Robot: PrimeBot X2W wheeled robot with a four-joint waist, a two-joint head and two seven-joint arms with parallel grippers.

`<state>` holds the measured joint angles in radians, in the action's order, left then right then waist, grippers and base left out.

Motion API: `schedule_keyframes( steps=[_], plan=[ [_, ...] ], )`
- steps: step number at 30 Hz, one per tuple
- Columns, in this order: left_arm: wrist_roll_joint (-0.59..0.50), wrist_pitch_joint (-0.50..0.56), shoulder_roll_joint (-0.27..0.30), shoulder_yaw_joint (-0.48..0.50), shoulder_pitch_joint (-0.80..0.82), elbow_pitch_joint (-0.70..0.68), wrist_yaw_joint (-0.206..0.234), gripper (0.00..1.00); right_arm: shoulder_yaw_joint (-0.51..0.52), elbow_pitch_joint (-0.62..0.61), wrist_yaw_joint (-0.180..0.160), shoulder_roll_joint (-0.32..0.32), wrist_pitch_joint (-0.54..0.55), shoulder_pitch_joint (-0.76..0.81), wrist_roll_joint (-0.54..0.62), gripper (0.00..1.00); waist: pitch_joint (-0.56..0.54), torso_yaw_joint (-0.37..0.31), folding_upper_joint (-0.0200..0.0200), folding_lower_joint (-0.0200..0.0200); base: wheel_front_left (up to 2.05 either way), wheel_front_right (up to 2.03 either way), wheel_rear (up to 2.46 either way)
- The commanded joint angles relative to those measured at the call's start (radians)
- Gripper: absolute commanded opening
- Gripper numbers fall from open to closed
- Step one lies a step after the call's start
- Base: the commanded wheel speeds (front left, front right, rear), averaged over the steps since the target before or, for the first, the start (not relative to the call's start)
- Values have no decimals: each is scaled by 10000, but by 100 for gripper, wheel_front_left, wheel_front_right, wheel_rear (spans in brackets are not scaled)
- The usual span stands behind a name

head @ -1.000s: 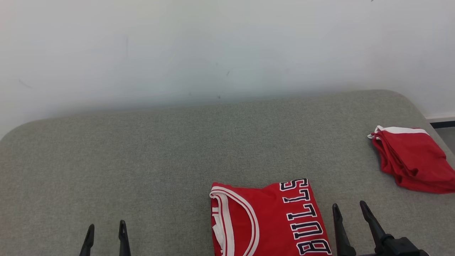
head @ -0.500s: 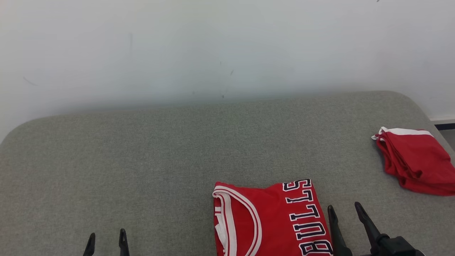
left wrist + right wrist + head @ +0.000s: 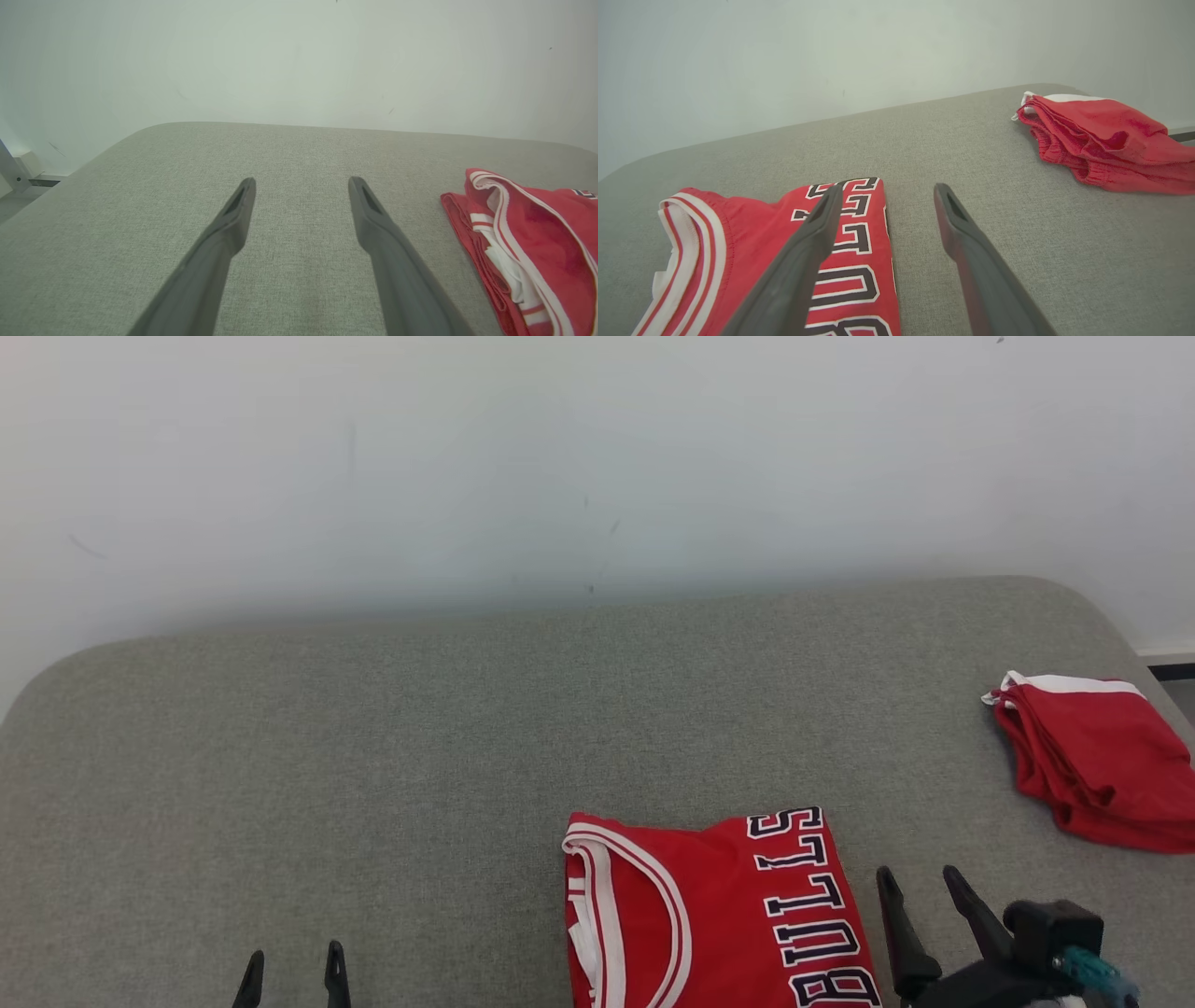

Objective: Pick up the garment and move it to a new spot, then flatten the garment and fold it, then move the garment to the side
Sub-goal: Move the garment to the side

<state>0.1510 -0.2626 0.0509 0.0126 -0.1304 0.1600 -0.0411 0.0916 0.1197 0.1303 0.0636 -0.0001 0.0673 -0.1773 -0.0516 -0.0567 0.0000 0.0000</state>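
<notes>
Left jaws: spread wide and empty, well above bare cloth toward the near left of the grey padded surface (image 3: 373, 756), well apart from the garment.
Right jaws: also wide apart and holding nothing. They sit just beside the garment's right edge, and in the right wrist view one finger crosses over the lettering.
Garment: the red jersey (image 3: 719, 915) lies folded into a neat block at the near edge of the padded surface, right of centre. Its white-trimmed neckline faces left and the dark lettering runs along the right side.
Stage: you appear to have the fold done, so the move to the side looks like what remains.
Handling: expect a light, limp, probably slick knit with no stiffness. Lifted from one point, it will likely sag and come unfolded.
Where to grip: pinch the whole stack at two opposite edges, the lettered side and the neckline side, and go in low so one finger slides under every layer.
Risk: you may catch only the top layer, or drag the cloth on the covering.
Beyond: the red shorts (image 3: 1097, 756) sit bunched by the right edge, well apart.
</notes>
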Motion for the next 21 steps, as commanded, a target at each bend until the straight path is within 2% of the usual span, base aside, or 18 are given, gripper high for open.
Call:
schedule_keyframes(
  steps=[1, 6, 9, 12, 17, 21],
  plan=[
    [-36, -22, -10, -28, 18, 7, 48, 100, -173, -178, 7, 132, 501, -271, -50, 100, 25, 21, 0, 0, 0, 0, 0],
    [-38, -22, -10, -145, 129, -36, 94, 100, -375, -111, 5, 708, 3326, -951, -602, 100, 175, 167, 0, 0, 0, 0, 0],
    [11, -22, -11, -244, 178, -21, 119, 100, -59, 120, 7, 824, 5099, -1345, -709, 100, 269, 354, 0, 0, 0, 0, 0],
    [-3, -22, -11, -306, 197, -68, 183, 100, 497, 391, 7, 677, 6615, -1588, -506, 100, 378, 611, 0, 0, 0, 0, 0],
    [27, -22, -11, -359, 178, -192, 249, 100, 846, 440, 7, 585, 7966, -1792, -212, 100, 584, 1035, 0, 0, 0, 0, 0],
    [50, -22, -11, -375, 258, -255, 267, 100, 1041, 454, 7, 487, 8253, -1950, -56, 100, 809, 1288, 0, 0, 0, 0, 0]
  ],
)
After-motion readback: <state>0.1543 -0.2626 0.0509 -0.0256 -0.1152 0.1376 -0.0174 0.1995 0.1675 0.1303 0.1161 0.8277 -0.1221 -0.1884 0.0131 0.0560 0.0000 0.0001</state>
